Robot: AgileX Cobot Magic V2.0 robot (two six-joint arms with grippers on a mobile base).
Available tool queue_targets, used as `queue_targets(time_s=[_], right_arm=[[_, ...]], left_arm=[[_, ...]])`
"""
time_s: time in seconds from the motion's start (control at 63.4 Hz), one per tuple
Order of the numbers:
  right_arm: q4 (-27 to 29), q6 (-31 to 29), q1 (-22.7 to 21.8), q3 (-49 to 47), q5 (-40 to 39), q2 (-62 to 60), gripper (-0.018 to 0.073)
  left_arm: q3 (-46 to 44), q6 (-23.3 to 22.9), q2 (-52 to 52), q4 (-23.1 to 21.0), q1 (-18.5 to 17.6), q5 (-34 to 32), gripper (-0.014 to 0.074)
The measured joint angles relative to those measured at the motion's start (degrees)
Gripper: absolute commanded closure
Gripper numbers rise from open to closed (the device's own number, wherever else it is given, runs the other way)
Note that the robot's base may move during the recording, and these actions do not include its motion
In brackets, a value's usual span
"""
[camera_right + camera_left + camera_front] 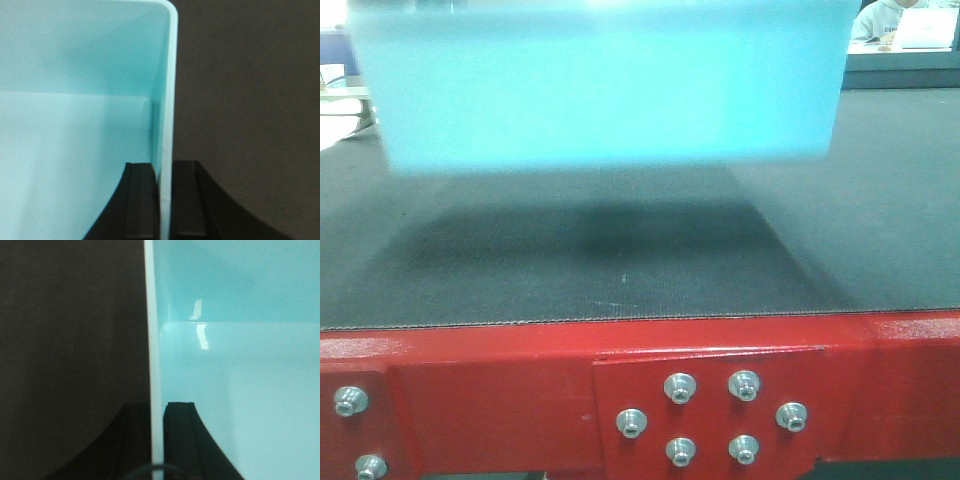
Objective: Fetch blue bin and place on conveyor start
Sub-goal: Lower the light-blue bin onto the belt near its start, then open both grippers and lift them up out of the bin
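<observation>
The pale cyan blue bin (605,85) hangs in the air above the dark grey belt of the conveyor start (620,260), casting a shadow on it. Its near side wall fills the top of the front view, and neither gripper shows there. In the left wrist view my left gripper (157,440) is shut on the bin's left wall (154,340), one finger inside and one outside. My right gripper (166,200) is likewise shut on the bin's right wall (169,100) near its rounded corner. The bin's inside (240,390) looks empty.
A red metal frame (470,400) with a plate of silver bolts (710,415) edges the belt's near side. Far behind the belt at the top right sits a person in white (890,20) at a desk.
</observation>
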Motion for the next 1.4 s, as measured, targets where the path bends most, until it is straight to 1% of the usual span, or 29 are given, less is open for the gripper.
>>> queue_targets(time_s=[0.11,0.189,0.331,0.394,0.426,0.457,0.489,0.504,0.52,0.536,0.552,0.583,0.599,0.646,0.662,0.678,0.757,0.851,1.103,1.229,1.324,1.34,1.371,1.387,1.403], right_arm=[[0.1,1.6,-0.1,4.3,-4.2,1.3,0.0722],[0.1,2.0,-0.1,5.6,-5.7,2.6,0.0722],[0.1,2.4,-0.2,6.0,-6.3,4.1,0.0722],[0.2,2.4,-0.3,6.0,-6.5,4.3,0.0722],[0.3,2.5,-0.3,6.0,-6.5,4.3,0.0708],[0.4,2.5,-0.3,6.0,-6.5,4.3,0.0671],[0.5,2.7,-0.3,6.0,-6.5,4.3,0.0616],[0.5,2.7,-0.3,5.8,-6.5,4.4,0.0582],[0.7,2.8,-0.3,5.7,-6.5,4.3,0.0529],[0.8,2.8,-0.3,5.6,-6.4,4.4,0.0491],[0.8,2.9,-0.3,5.3,-6.1,4.4,0.0472],[0.8,3.0,-0.3,5.1,-5.9,4.4,0.0398],[0.9,3.1,-0.3,4.9,-5.8,4.5,0.0349],[1.3,3.3,-0.3,4.3,-5.7,4.6,0.0268],[1.5,3.5,-0.2,4.0,-5.5,4.7,0.0249],[1.7,3.8,0.0,3.8,-5.5,4.7,0.0240],[2.5,4.3,0.3,3.0,-4.7,4.7,0.0230],[3.1,4.4,0.3,2.7,-4.6,4.5,0.0231],[1.0,4.7,0.2,2.7,-4.3,3.2,0.0231],[0.8,4.7,0.2,2.7,-4.0,1.2,0.0247],[0.3,4.8,0.2,2.7,-3.9,-1.1,0.0319],[0.0,4.8,0.2,2.7,-3.8,-1.6,0.0345],[-0.4,4.8,0.2,2.7,-3.8,-2.4,0.0375],[-0.6,4.8,0.2,2.7,-3.8,-2.9,0.0409],[-0.8,4.8,0.2,2.7,-3.8,-3.3,0.0432]], left_arm=[[5.1,-1.0,0.1,-0.3,0.3,-3.8,0.0708],[7.6,-1.2,0.1,-0.3,0.5,-6.2,0.0708],[9.3,-1.3,0.1,-0.3,0.9,-9.4,0.0708],[9.5,-1.3,0.1,-0.3,1.1,-9.9,0.0706],[9.5,-1.3,0.1,-0.3,1.2,-10.0,0.0696],[9.5,-1.3,0.1,-0.3,1.4,-10.4,0.0671],[9.5,-1.3,0.1,-0.3,1.6,-10.4,0.0634],[9.5,-1.3,0.1,-0.3,1.6,-10.4,0.0612],[9.5,-1.3,0.1,-0.3,1.6,-10.4,0.0587],[9.5,-1.3,0.1,-0.3,1.6,-10.4,0.0545],[9.5,-1.3,0.1,-0.3,1.7,-10.4,0.0529],[9.5,-1.3,0.1,-0.3,1.7,-10.5,0.0468],[9.5,-1.3,0.1,-0.3,1.7,-10.5,0.0421],[9.5,-1.3,0.1,-1.0,1.7,-11.0,0.0335],[9.5,-1.3,0.1,-1.4,1.7,-11.3,0.0290],[9.5,-1.3,0.1,-1.7,1.6,-11.6,0.0273],[9.5,-2.7,0.1,-2.7,1.6,-12.0,0.0232],[9.4,-4.2,0.1,-3.0,2.2,-12.0,0.0237],[9.3,-4.8,0.1,-1.7,3.6,-10.4,0.0237],[7.5,-4.9,-0.2,-1.6,3.6,-7.3,0.0267],[6.3,-4.9,-2.2,-1.0,3.4,-5.7,0.0360],[6.2,-4.9,-2.7,-0.9,3.4,-5.6,0.0395],[6.1,-4.9,-4.1,-0.8,3.1,-5.3,0.0432],[6.1,-4.9,-4.8,-0.8,3.1,-5.2,0.0458],[6.1,-4.9,-5.4,-0.8,3.0,-5.1,0.0500]])
